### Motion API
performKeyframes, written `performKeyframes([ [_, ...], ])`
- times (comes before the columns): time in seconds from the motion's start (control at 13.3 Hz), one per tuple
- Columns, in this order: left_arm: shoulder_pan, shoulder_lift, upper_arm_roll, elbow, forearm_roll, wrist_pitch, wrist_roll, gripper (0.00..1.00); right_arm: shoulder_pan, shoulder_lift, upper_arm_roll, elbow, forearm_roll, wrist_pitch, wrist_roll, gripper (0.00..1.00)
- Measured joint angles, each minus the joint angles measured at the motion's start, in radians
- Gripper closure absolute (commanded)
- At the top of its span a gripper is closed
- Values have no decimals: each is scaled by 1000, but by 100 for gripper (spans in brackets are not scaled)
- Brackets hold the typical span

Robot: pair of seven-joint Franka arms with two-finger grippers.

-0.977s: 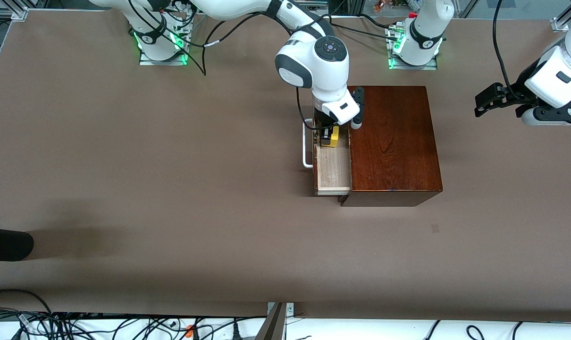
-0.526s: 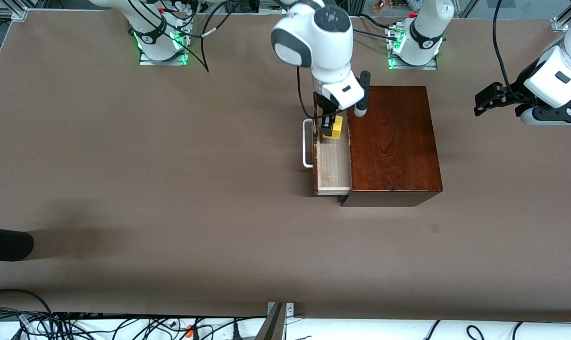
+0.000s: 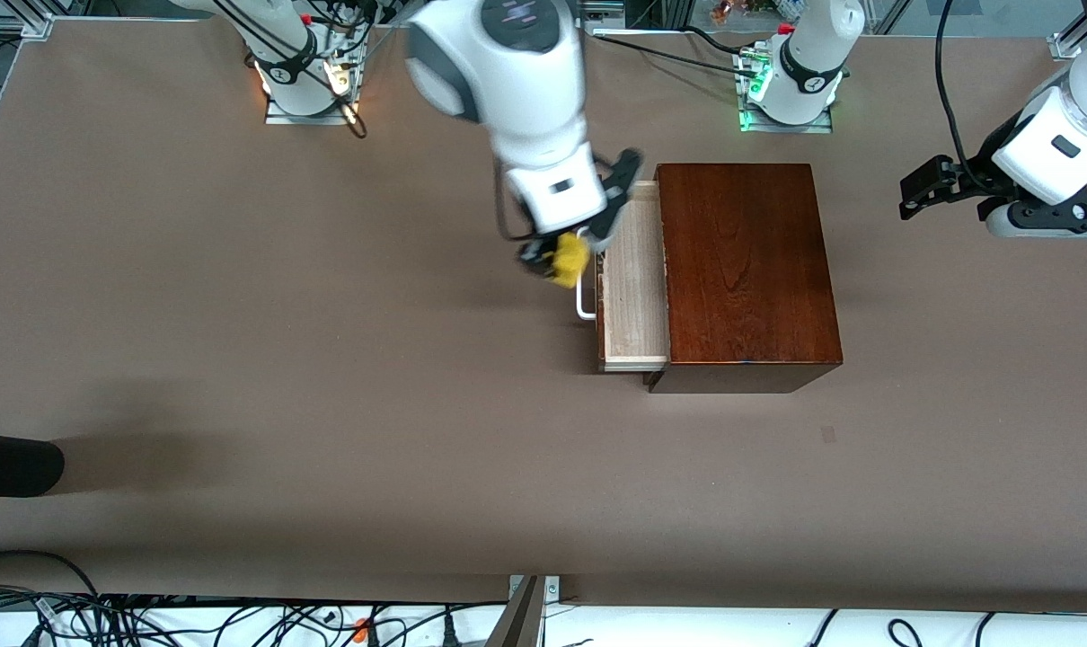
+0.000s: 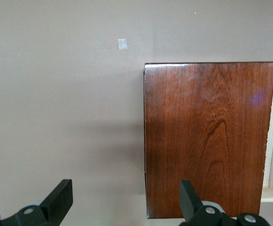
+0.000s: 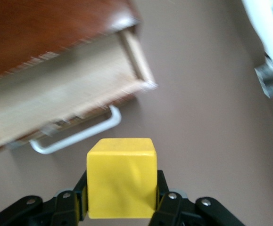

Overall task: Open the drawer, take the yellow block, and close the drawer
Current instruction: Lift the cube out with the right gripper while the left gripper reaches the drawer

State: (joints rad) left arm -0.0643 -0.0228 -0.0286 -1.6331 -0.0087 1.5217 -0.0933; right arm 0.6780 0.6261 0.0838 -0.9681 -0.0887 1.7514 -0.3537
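Observation:
The drawer point(image 3: 635, 296) of the dark reddish-brown wooden box point(image 3: 746, 270) stands pulled out, its pale interior bare and its white handle point(image 3: 585, 292) toward the right arm's end. It also shows in the right wrist view point(image 5: 56, 101). My right gripper point(image 3: 557, 261) is shut on the yellow block point(image 3: 569, 260) and holds it in the air over the table beside the handle. In the right wrist view the block point(image 5: 121, 176) sits between the fingers point(image 5: 167, 200). My left gripper point(image 3: 921, 189) is open and empty, waiting up past the box at the left arm's end; its view shows the box top point(image 4: 209, 136).
A small grey mark point(image 3: 828, 435) lies on the brown table nearer the front camera than the box. A dark object point(image 3: 9, 463) pokes in at the right arm's end of the table. Cables point(image 3: 193, 620) run along the front edge.
My right gripper has lifted the yellow block out of the drawer and carried it up and toward the right arm's end, past the handle. The left arm has barely moved.

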Motion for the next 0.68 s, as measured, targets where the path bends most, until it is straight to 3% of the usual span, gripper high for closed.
performKeyframes([
  [0.23,-10,3,-40,5,-1,-28,4,0,-161,-23,-2,0,8,-15,-4,100],
  [0.45,-30,52,-136,3,-2,-98,88,0,-287,-48,-3,-25,37,-26,-4,100],
  [0.68,-48,140,-227,5,-62,-93,153,0,-421,-138,-20,-193,127,-35,-4,100],
])
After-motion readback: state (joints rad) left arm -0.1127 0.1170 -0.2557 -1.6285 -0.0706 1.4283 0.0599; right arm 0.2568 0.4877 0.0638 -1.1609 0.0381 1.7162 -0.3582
